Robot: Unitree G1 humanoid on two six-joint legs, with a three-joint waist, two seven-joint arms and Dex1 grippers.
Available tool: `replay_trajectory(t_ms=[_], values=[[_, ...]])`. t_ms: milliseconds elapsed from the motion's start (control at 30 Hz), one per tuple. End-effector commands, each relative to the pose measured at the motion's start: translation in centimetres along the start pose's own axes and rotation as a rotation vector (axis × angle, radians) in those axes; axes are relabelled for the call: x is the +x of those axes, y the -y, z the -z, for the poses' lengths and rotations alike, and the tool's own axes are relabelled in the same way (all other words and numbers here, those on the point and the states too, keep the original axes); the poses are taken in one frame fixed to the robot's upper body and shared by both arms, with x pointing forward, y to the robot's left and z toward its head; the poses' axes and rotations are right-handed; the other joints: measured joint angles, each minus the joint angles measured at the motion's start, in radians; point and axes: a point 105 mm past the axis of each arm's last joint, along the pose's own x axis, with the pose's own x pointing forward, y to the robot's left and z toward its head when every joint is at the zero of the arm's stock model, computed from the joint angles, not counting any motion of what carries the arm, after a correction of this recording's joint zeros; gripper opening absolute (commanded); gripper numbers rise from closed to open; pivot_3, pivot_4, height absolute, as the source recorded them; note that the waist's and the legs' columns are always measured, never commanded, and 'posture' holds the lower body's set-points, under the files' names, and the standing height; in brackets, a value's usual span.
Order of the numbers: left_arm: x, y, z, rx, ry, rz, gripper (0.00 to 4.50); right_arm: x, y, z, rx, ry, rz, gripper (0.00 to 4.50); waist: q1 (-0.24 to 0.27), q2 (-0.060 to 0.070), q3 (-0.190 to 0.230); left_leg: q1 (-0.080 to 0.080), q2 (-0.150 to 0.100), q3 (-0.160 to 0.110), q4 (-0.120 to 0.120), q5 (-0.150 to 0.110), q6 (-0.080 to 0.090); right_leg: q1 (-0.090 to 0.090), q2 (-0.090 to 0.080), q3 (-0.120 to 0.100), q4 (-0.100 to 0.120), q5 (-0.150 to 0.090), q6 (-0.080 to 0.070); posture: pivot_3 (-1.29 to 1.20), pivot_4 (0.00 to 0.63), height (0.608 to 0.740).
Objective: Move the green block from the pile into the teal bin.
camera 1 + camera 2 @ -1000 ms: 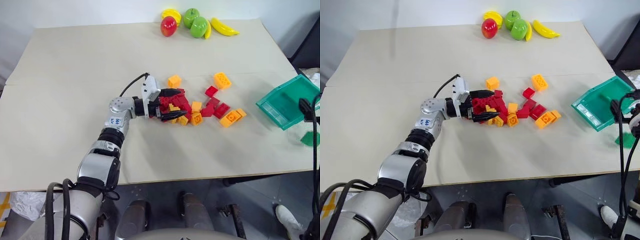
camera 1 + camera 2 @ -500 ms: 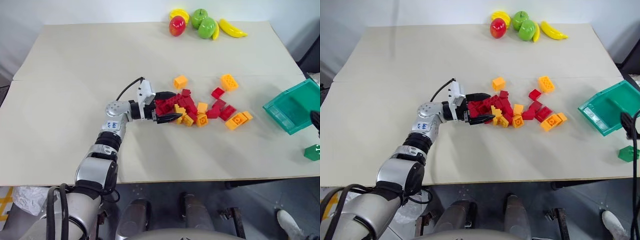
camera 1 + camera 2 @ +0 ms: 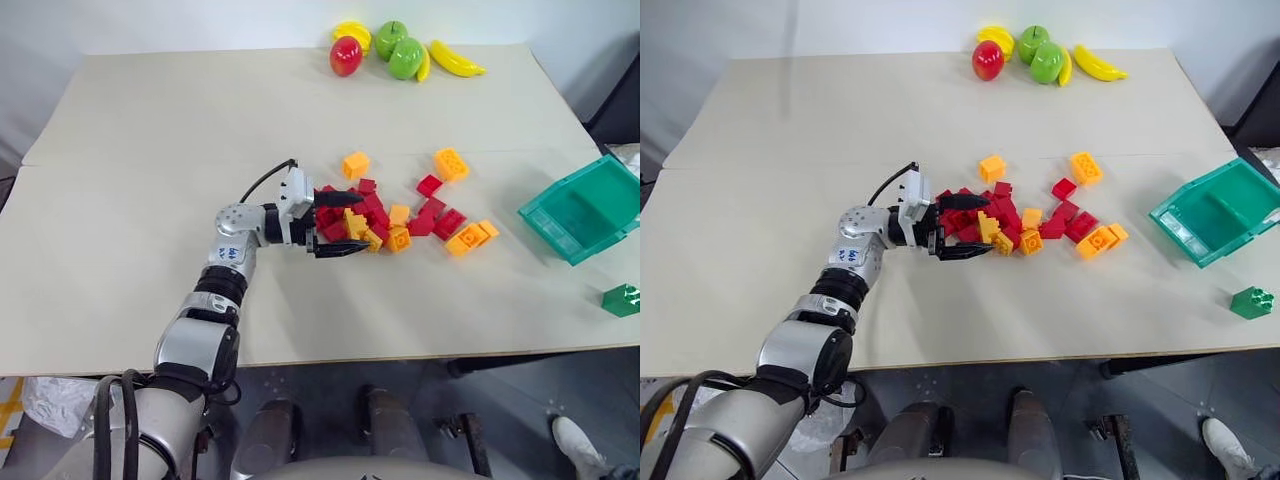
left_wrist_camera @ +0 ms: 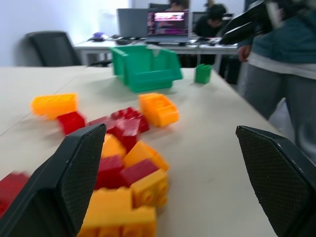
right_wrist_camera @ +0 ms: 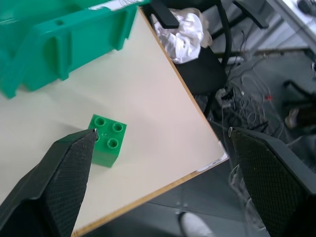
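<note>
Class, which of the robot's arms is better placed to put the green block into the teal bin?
Right, probably: its open claw hovers by the green block beside the teal bin; the left claw is at the pile.

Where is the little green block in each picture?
Left eye view: green block on the table near the right corner, in front of the teal bin.
Right eye view: green block at the same spot.
Left wrist view: green block far off, just beside the bin.
Right wrist view: green block close up, studs up, near the table edge.
Shared landmark: the teal bin.
</note>
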Motion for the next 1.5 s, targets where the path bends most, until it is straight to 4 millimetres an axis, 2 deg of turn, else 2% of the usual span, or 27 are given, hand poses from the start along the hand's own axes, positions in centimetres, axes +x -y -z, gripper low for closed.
replay_trajectory(t_ms=[33, 400, 567, 700, 900, 1033, 1167, 1233, 1300, 1433, 1500], values=[[0.3, 0.1, -1.1, 0.041, 0.032, 0.020, 4.50, 0.6, -0.1, 0.5, 0.036, -0.006, 0.031, 4.48, 0.001, 0.000, 0.000, 0.000, 0.000, 0.000, 0.000, 0.000, 0.000, 0.000, 0.000, 0.000, 0.000, 0.000, 0.000, 0.00, 0.150, 0.740], [0.4, 0.8, -1.0, 0.031, 0.052, 0.012, 4.50, 3.1, -2.7, 2.7, 0.118, -0.073, -0.014, 4.48, 0.002, 0.001, -0.001, -0.001, 0.000, -0.001, 0.000, 0.000, 0.000, -0.001, 0.000, 0.000, 0.000, 0.000, 0.000, 0.00, 0.150, 0.740], [0.5, 1.0, -0.8, 0.026, 0.054, 0.005, 4.50, 4.2, -2.8, 4.1, 0.125, -0.113, 0.014, 4.48, 0.001, 0.001, -0.001, -0.001, 0.000, 0.000, 0.000, 0.000, 0.000, 0.000, 0.000, 0.000, 0.000, 0.000, 0.000, 0.00, 0.150, 0.740], [0.5, 1.0, -0.8, 0.029, 0.053, -0.003, 4.50, 4.8, -2.8, 4.0, 0.152, -0.095, 0.059, 3.58, 0.001, 0.002, -0.001, -0.001, 0.000, 0.000, 0.000, 0.000, 0.000, -0.001, 0.000, 0.000, 0.000, 0.000, 0.000, 0.00, 0.150, 0.740], [0.3, 1.1, -0.9, 0.034, 0.051, -0.012, 4.50, 5.9, -2.9, 3.9, 0.170, -0.085, 0.064, 1.51, 0.001, 0.002, -0.001, 0.000, -0.001, 0.000, 0.000, 0.000, 0.000, 0.000, 0.000, 0.000, 0.000, 0.000, 0.000, 0.00, 0.150, 0.740], [0.1, 1.1, -0.9, 0.040, 0.049, -0.018, 4.50, 5.9, -3.3, 3.7, 0.173, -0.069, 0.055, 1.49, 0.001, 0.002, -0.001, -0.001, -0.001, 0.000, 0.000, 0.000, 0.000, 0.000, 0.000, 0.000, 0.000, 0.000, 0.000, 0.00, 0.150, 0.740], [-0.2, 1.1, -1.0, 0.047, 0.046, -0.025, 4.50, 4.5, -4.1, 1.4, 0.141, 0.012, 0.003, 1.49, 0.001, 0.005, -0.002, -0.001, 0.000, 0.000, 0.000, 0.000, 0.000, -0.001, 0.000, 0.000, 0.000, 0.000, 0.000, 0.00, 0.150, 0.740], [-0.4, 0.9, -1.1, 0.049, 0.043, -0.029, 4.50, 3.1, -5.4, -1.5, 0.109, 0.103, -0.067, 1.49, 0.001, 0.005, -0.002, -0.001, 0.000, 0.000, 0.000, 0.000, 0.000, -0.001, 0.000, 0.000, 0.000, 0.000, 0.000, 0.00, 0.150, 0.740], [-0.5, 0.8, -1.1, 0.049, 0.041, -0.031, 4.50, 2.2, -6.3, -3.3, 0.085, 0.156, -0.110, 1.49, -0.002, 0.005, -0.002, -0.001, 0.000, 0.000, 0.000, 0.000, 0.000, -0.001, 0.000, 0.000, 0.000, 0.000, 0.000, 0.00, 0.150, 0.740], [-0.4, 0.5, -1.2, 0.048, 0.038, -0.036, 4.50, 1.6, -7.9, -6.9, 0.029, 0.242, -0.160, 1.49, -0.001, 0.005, -0.002, 0.000, 0.000, 0.000, 0.000, 0.000, 0.000, 0.000, 0.000, 0.000, 0.001, 0.000, 0.000, 0.00, 0.150, 0.740], [-0.1, 0.1, -1.3, 0.040, 0.036, -0.051, 4.50, 2.7, -9.4, -9.7, 0.000, 0.306, -0.197, 1.49, -0.002, 0.005, -0.002, -0.001, 0.000, 0.000, 0.000, 0.000, 0.000, 0.000, 0.000, 0.000, 0.000, 0.000, 0.000, 0.00, 0.150, 0.740]])
